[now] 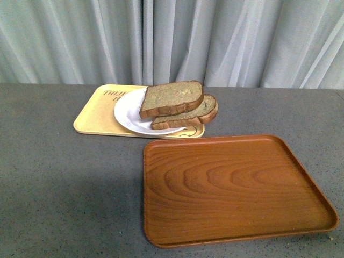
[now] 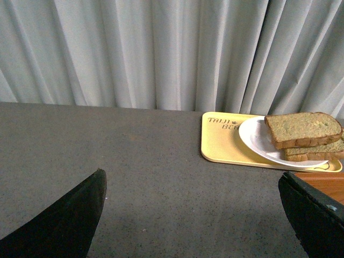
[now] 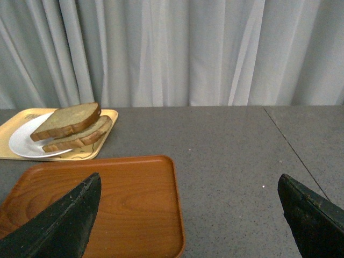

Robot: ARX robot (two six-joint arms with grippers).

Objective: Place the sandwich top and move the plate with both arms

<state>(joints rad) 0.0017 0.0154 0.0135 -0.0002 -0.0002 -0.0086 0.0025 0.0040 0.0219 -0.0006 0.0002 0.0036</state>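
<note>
The sandwich top (image 1: 172,98), a thick squarish tan-brown slice, lies on a second slice with a rounded end (image 1: 196,115). Both rest on the white plate (image 1: 128,112), tilted over its right rim. It also shows in the left wrist view (image 2: 303,128) and the right wrist view (image 3: 67,120). The plate (image 2: 255,141) (image 3: 21,142) sits on a pale yellow tray (image 1: 94,115). Neither arm shows in the front view. My left gripper (image 2: 196,215) is open and empty over bare table, left of the yellow tray. My right gripper (image 3: 188,215) is open and empty, over the wooden tray's right edge.
A brown wooden tray (image 1: 231,188) lies empty at the front right, right next to the yellow tray (image 2: 223,142). It shows in the right wrist view (image 3: 123,199). A grey speckled table (image 1: 59,188) and a pale curtain (image 1: 172,37) lie behind.
</note>
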